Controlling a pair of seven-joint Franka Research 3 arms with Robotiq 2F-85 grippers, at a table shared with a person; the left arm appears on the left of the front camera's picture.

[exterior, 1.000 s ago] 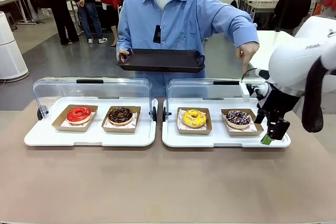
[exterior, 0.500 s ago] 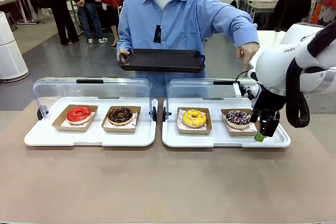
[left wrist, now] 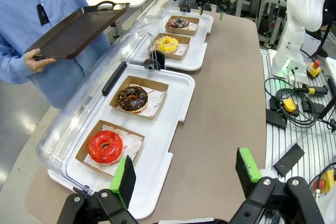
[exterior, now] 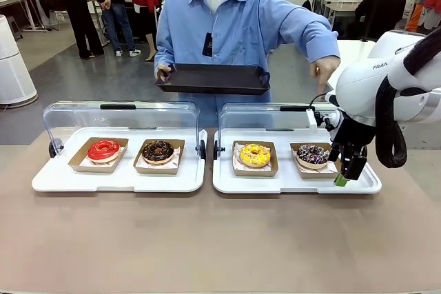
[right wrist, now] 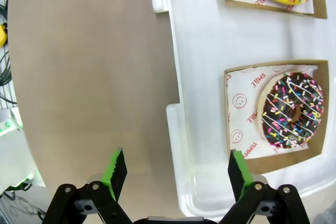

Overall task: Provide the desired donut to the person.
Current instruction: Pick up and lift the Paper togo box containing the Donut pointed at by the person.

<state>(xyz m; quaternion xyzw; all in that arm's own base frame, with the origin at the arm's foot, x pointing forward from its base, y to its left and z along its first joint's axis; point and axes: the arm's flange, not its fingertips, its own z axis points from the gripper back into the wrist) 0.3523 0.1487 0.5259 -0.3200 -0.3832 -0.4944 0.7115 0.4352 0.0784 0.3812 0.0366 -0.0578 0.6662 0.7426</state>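
The person (exterior: 241, 18) in a light blue shirt holds a dark tray (exterior: 212, 79) in one hand and points the other hand (exterior: 324, 72) down over the far right box. That box holds a chocolate donut with coloured sprinkles (exterior: 313, 154), (right wrist: 291, 111). My right gripper (exterior: 342, 175), (right wrist: 176, 170) is open and hangs over the right tray's front rim, just beside that box. A yellow donut (exterior: 254, 154), a chocolate donut (exterior: 158, 151) and a red donut (exterior: 103, 149) sit in their own boxes. My left gripper (left wrist: 186, 171) is open above the table by the left tray's end.
Two white trays (exterior: 55, 182), (exterior: 289, 185) stand side by side with clear lids (exterior: 117, 115) raised at the back. Bare brown table lies in front of them. Cables and small boxes (left wrist: 294, 106) lie beyond the table's edge in the left wrist view.
My right gripper has moved left and slightly down, from the tray's right corner to beside the sprinkle donut's box, then held still. The person's pose is unchanged.
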